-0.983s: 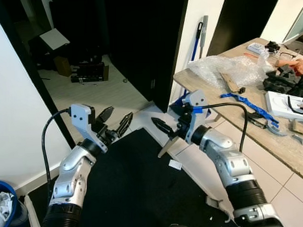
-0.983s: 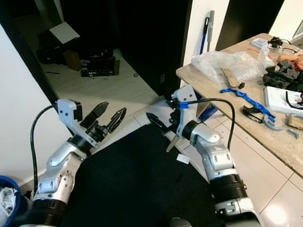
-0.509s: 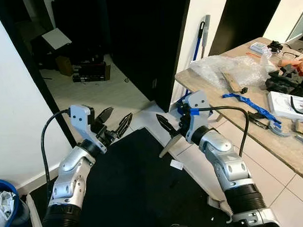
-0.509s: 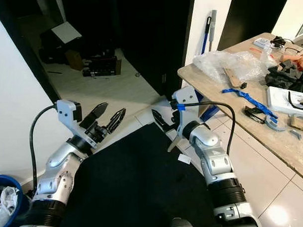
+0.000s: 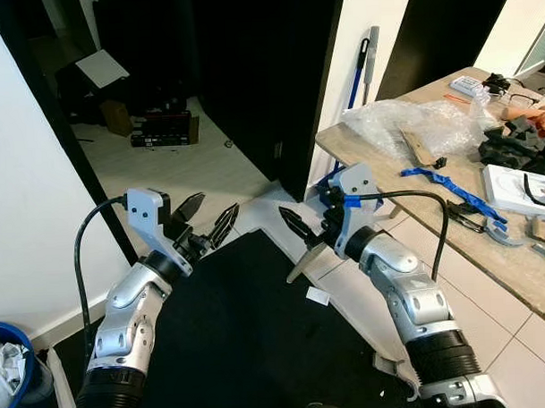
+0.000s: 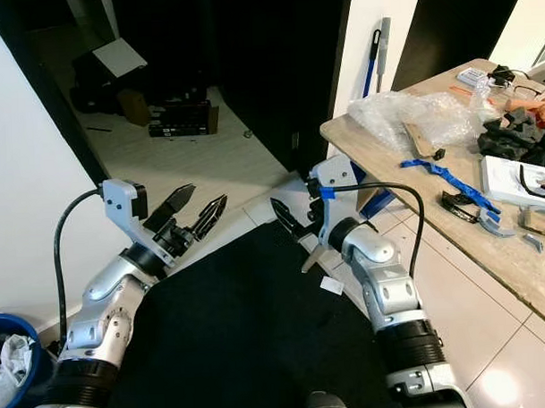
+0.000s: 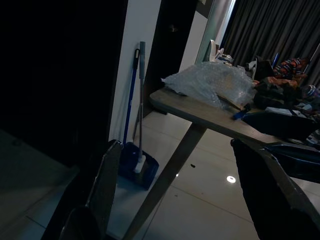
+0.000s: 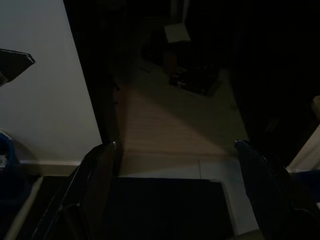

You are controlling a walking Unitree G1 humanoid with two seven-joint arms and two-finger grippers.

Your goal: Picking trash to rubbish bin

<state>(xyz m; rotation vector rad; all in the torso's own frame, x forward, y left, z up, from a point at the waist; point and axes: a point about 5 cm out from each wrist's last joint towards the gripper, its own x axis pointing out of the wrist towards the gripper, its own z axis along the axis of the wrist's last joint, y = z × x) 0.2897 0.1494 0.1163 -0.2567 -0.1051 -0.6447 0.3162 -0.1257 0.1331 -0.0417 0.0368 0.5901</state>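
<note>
White scrap of paper [image 5: 316,296] lies on the tiles at the black mat's [image 5: 233,349] edge, just below my right gripper [image 5: 302,230], whose fingers stand wide and empty. My left gripper [image 5: 208,217] hovers wide too, well left. Blue rubbish bin [image 5: 12,379], near left, is cut off by the frame.

Head stereo pair looks forward and down from above both arms, sharing the black mat [image 5: 232,340], doorway and table [image 5: 415,177]. Left wrist cam peers along its fingers [image 7: 102,187] toward that same table, low and close. Right wrist cam faces the dim doorway and mat.
</note>
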